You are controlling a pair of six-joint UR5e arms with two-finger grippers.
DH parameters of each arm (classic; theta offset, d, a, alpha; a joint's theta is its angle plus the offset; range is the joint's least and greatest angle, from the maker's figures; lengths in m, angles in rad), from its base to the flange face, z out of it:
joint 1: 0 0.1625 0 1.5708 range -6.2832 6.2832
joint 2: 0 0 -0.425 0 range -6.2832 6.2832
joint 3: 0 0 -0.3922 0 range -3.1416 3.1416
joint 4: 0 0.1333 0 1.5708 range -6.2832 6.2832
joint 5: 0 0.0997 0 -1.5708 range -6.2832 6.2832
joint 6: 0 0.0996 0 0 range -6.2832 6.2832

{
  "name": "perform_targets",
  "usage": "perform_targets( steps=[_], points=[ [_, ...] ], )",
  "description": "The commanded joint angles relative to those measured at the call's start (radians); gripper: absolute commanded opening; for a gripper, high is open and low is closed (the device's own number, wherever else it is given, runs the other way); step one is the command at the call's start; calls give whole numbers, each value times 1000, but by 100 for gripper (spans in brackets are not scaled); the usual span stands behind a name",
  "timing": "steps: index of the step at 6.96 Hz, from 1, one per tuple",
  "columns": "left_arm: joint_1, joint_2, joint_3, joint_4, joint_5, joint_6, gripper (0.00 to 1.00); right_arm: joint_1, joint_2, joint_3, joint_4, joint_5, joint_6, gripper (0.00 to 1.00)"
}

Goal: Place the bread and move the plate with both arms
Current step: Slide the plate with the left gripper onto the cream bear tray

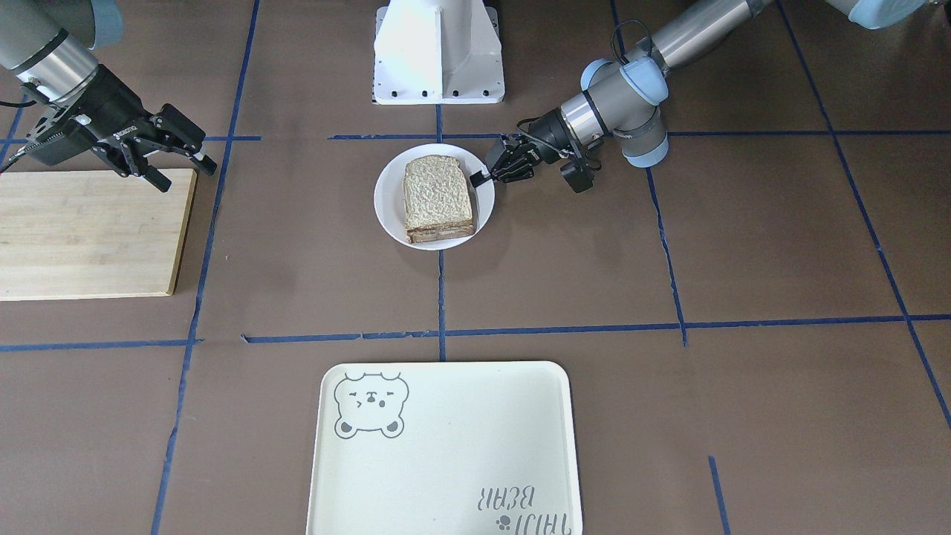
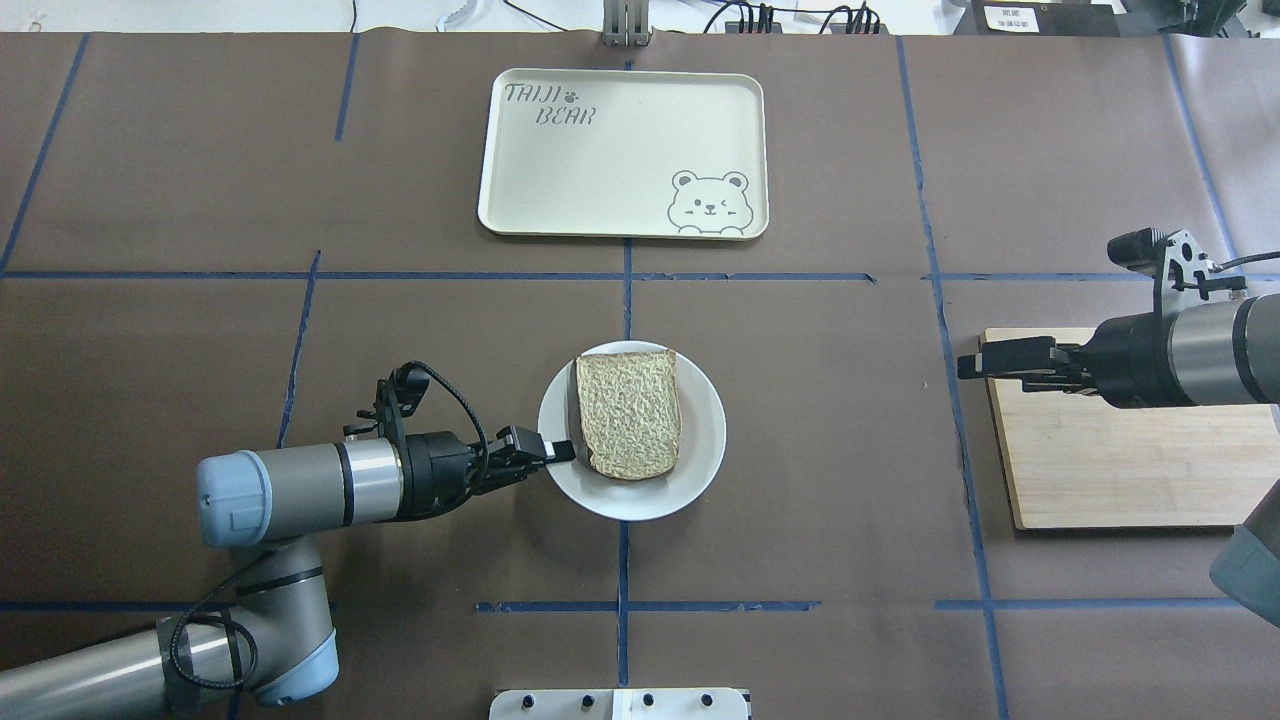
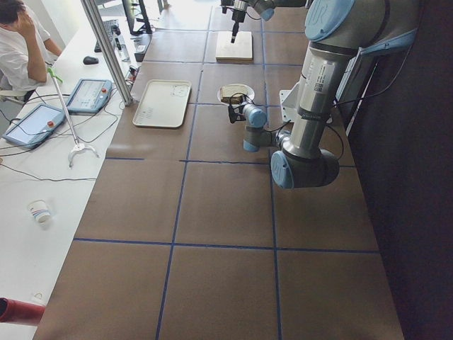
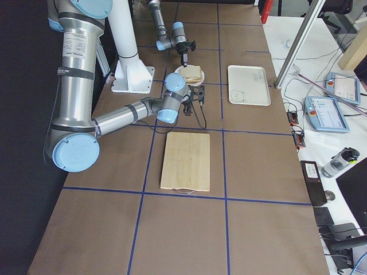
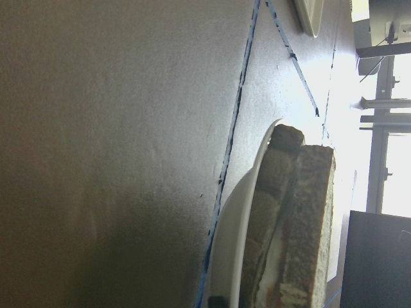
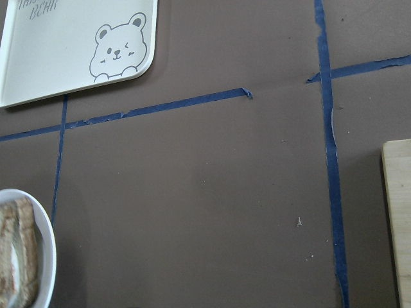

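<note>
The bread [image 1: 437,195] lies flat on the white plate [image 1: 386,200] at the table's middle, on top of a stack of slices with filling. It also shows in the overhead view [image 2: 630,412] on the plate [image 2: 700,440]. My left gripper [image 1: 479,178] lies low and tilted at the plate's rim, jaws narrow, and looks shut on that rim [image 2: 555,452]. The left wrist view shows the plate's edge [image 5: 234,244] and the stack [image 5: 302,224] close up. My right gripper [image 1: 186,160] is open and empty, above the wooden board's left edge.
A pale wooden board [image 1: 89,230] lies on the robot's right side. A cream bear tray [image 1: 446,446] lies at the far side, beyond the plate, with nothing on it. The white robot base [image 1: 438,52] stands behind the plate. Blue tape lines cross the brown table.
</note>
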Motion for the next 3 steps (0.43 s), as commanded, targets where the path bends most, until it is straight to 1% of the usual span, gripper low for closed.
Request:
perform_targets(
  steps=[1,2,3],
  points=[
    [-120,-49,33,15,15,-69,4,1,-7,1,2,1,-1,100],
    [-166,-111,125,17,13,-82,4,1,-9,1,2,1,-1,100],
    [-214,-205,258,17,13,-115,4,1,-9,1,2,1,-1,100]
  ],
)
